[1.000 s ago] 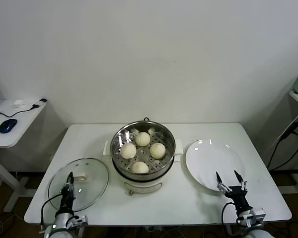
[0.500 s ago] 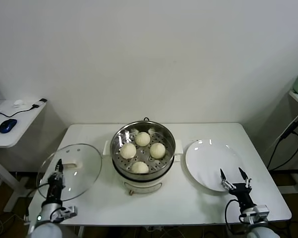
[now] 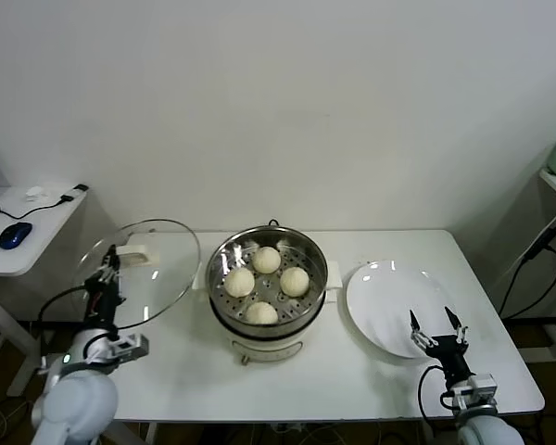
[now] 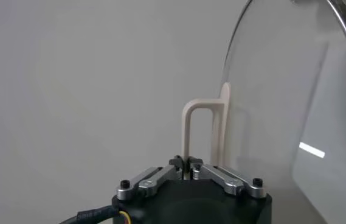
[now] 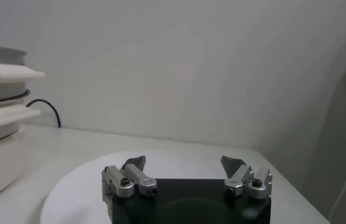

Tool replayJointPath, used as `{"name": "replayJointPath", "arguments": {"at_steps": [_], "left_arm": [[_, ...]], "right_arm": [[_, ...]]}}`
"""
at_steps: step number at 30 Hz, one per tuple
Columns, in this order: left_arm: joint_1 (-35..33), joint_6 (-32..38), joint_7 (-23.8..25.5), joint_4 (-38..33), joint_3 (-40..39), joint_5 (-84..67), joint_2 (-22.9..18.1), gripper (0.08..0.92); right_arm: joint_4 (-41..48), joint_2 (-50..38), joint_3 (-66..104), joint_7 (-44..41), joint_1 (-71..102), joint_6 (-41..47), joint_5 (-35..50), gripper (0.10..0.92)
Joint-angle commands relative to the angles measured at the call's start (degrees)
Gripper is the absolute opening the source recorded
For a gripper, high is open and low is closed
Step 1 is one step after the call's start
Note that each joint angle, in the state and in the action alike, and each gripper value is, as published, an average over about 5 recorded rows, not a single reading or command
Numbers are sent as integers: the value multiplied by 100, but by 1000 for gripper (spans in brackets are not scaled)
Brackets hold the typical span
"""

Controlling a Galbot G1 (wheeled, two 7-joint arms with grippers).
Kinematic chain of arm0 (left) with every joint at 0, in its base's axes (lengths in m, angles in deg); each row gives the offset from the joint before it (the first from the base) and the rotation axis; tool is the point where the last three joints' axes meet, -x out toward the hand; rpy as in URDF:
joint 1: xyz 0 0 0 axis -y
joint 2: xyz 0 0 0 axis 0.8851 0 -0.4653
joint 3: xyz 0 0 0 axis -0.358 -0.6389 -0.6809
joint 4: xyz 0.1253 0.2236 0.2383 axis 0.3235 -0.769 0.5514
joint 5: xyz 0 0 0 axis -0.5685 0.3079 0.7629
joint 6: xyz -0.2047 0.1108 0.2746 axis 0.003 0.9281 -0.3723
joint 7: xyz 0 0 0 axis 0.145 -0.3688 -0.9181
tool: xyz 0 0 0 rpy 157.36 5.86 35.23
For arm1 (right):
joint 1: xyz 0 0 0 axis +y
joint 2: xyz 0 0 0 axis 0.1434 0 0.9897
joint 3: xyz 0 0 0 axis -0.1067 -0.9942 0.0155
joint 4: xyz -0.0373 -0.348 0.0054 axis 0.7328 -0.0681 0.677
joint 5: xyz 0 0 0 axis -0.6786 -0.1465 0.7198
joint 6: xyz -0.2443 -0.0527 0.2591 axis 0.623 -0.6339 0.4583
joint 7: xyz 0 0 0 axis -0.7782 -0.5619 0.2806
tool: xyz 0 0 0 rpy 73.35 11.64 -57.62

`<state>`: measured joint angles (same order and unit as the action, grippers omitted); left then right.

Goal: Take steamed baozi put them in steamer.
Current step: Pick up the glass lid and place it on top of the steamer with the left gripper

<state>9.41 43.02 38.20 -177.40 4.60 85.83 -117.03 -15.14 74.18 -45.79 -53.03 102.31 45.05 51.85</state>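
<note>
Glass lid lifted beside loaded steamer

Left end effector point(image 3: 105, 276) pinches the glass lid point(image 3: 139, 273) by its handle; four baozi point(image 3: 266, 260) sit in the steamer point(image 3: 267, 278). Right end effector point(image 3: 436, 329) spread. The thin grip risks the lid swinging loose.

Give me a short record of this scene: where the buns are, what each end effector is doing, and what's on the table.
baozi: four steamed baozi on the perforated tray inside the steamer
lid: glass lid lifted off the table, tilted on edge, left of the steamer
left end effector: shut on the lid's white handle
right end effector: open, holding nothing, at the near edge of the plate
plate: white, bare
</note>
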Motion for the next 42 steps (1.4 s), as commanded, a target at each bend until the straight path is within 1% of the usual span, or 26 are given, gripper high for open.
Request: {"name": "replayJointPath", "arguments": {"at_steps": [1, 4, 6, 11, 16, 22, 30, 37, 42], "left_arm": [[177, -524, 644, -755, -358, -23, 231, 139], [310, -867, 759, -847, -1156, 522, 62, 139], [431, -1084, 851, -839, -1708, 917, -149, 139], [771, -1471, 1146, -682, -2772, 1896, -900, 139], [1169, -1745, 1254, -285, -3440, 2617, -1494, 139], [1422, -1849, 1280, 214, -3793, 2996, -2079, 139], [1553, -1864, 1178, 829, -3852, 3107, -2378, 139], [1694, -1850, 891, 1367, -3634, 3012, -2312, 139], [1740, -1838, 715, 1591, -3520, 2984, -2281, 139]], "right_arm": [[63, -63, -55, -60, -42, -162, -184, 823], [64, -87, -89, -105, -36, -252, -245, 823], [98, -103, -112, -107, -48, -297, -245, 823], [193, -142, -157, -70, -63, -399, -213, 823], [209, -160, -156, -48, -38, -458, -183, 823], [277, -131, -158, -9, -25, -547, -155, 823], [295, -42, -163, 71, -13, -646, -175, 823], [339, -15, -144, 140, 0, -743, -172, 823], [350, -8, -128, 185, -27, -779, -188, 823]]}}
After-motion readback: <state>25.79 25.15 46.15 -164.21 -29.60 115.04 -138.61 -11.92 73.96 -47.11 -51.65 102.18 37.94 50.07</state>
